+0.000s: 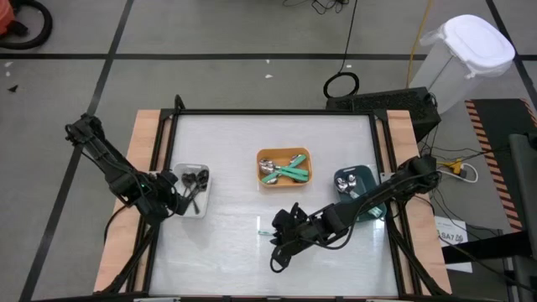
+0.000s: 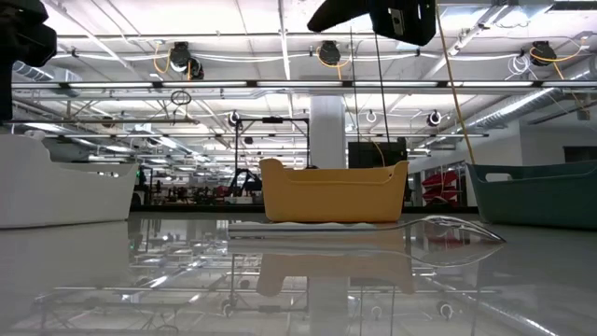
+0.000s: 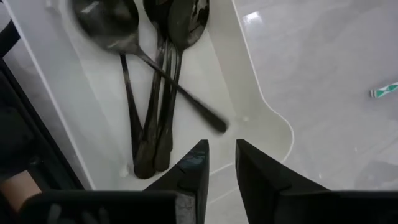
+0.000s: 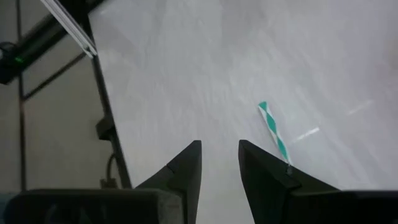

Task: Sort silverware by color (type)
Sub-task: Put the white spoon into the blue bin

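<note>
Black spoons lay in white bin at left, left gripper just above, fingers slightly apart, empty. Right gripper over table middle, fingers apart, empty. Next: grab teal-striped utensil, carry to orange bin.

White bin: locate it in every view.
High view: white bin at the table's left edge.
Low view: white bin at far left.
Left wrist view: white bin fills the picture, black spoons inside.
Right wrist view: not in it.
Landmark: orange bin beside it, high and low views.
</note>
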Robot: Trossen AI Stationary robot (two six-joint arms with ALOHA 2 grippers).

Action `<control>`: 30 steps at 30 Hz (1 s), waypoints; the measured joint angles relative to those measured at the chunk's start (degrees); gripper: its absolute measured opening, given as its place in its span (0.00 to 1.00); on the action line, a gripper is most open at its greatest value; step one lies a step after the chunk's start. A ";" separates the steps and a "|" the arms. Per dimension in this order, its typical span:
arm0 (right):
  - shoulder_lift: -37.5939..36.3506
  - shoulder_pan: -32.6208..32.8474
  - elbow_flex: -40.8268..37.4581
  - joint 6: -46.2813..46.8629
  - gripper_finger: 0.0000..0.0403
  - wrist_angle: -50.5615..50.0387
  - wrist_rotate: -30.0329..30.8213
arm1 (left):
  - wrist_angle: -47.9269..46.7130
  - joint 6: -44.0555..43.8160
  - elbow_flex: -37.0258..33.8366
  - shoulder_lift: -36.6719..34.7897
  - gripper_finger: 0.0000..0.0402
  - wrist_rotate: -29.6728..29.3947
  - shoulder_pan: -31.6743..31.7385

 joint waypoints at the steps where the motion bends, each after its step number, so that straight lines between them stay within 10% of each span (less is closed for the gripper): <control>1: 0.00 0.00 0.00 -0.43 0.26 -0.38 -0.02 | 0.10 0.00 0.00 0.02 0.20 0.00 -0.04; 30: 11.19 -3.04 0.00 -23.46 0.49 -12.24 -7.69 | 15.87 11.79 0.09 0.02 0.20 -5.07 -0.04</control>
